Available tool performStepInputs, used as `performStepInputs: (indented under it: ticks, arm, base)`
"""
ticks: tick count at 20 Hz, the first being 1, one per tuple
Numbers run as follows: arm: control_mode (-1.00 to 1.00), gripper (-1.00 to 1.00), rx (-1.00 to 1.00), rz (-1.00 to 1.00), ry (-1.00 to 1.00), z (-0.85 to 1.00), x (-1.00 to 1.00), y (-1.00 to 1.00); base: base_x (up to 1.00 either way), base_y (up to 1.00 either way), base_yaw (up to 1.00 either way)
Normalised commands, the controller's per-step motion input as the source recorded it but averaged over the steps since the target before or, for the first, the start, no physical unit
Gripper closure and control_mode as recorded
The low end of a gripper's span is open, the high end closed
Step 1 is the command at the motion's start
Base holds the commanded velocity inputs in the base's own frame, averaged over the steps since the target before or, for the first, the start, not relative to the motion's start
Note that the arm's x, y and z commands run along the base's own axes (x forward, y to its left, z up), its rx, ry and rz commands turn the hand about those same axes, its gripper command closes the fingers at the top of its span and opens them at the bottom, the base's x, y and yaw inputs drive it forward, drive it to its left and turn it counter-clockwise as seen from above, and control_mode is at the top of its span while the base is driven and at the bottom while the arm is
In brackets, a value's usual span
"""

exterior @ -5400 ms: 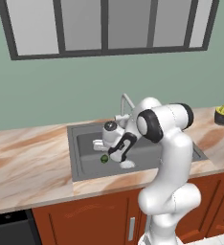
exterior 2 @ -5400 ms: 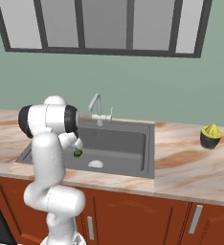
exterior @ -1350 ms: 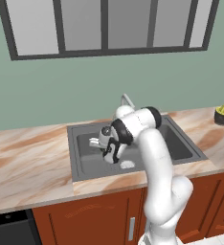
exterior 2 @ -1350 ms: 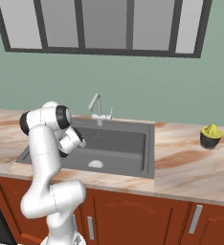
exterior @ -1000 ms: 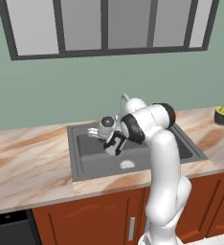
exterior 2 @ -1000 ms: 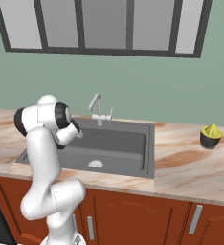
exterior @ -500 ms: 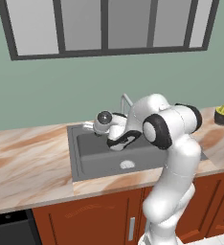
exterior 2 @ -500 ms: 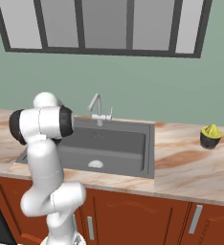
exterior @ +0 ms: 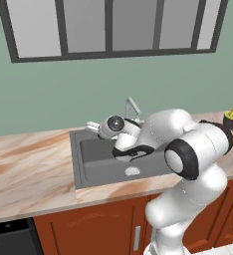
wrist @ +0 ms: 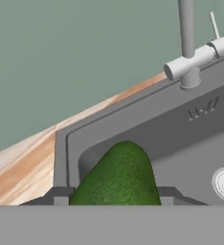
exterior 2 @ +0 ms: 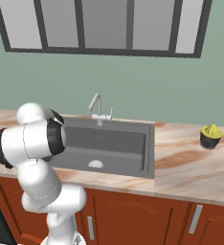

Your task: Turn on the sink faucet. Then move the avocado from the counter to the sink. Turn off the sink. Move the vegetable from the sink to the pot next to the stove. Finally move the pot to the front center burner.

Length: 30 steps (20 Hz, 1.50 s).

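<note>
The bent white arm reaches over the left end of the dark grey sink, and the gripper has its two fingers squeezed on the bumpy, egg-shaped green avocado, lifted above the sink's floor.

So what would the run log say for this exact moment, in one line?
stage: carrying | gripper: shut on avocado | place: above sink | faucet: no water seen

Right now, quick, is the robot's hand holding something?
Gripper: shut on the avocado, held above the sink.
</note>
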Motion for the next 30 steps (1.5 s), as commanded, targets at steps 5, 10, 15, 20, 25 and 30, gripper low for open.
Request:
performStepInputs:
  ticks: [5, 10, 15, 20, 25, 30]
  arm:
    - [-1.0, 1.0, -0.01, 0.0, 0.0, 0.0, 0.0, 0.01]
    - [1.0, 1.0, 0.0, -0.04, -0.03, 0.0, -0.25, 0.01]
    - [1.0, 1.0, 0.0, 0.0, 0.0, 0.0, 0.0, 0.0]
    - [1.0, 1.0, 0.0, 0.0, 0.0, 0.0, 0.0, 0.0]
    - [1.0, 1.0, 0.0, 0.0, 0.0, 0.0, 0.0, 0.0]
    - [1.0, 1.0, 0.0, 0.0, 0.0, 0.0, 0.0, 0.0]
  base:
    - [0.0, 0.0, 0.0]
    - [-0.16, 0.01, -0.03]
    - [-0.81, 0.01, -0.17]
    - [-0.61, -0.04, -0.21]
    - [-0.06, -0.14, -0.34]
    - [0.0, -0.05, -0.45]
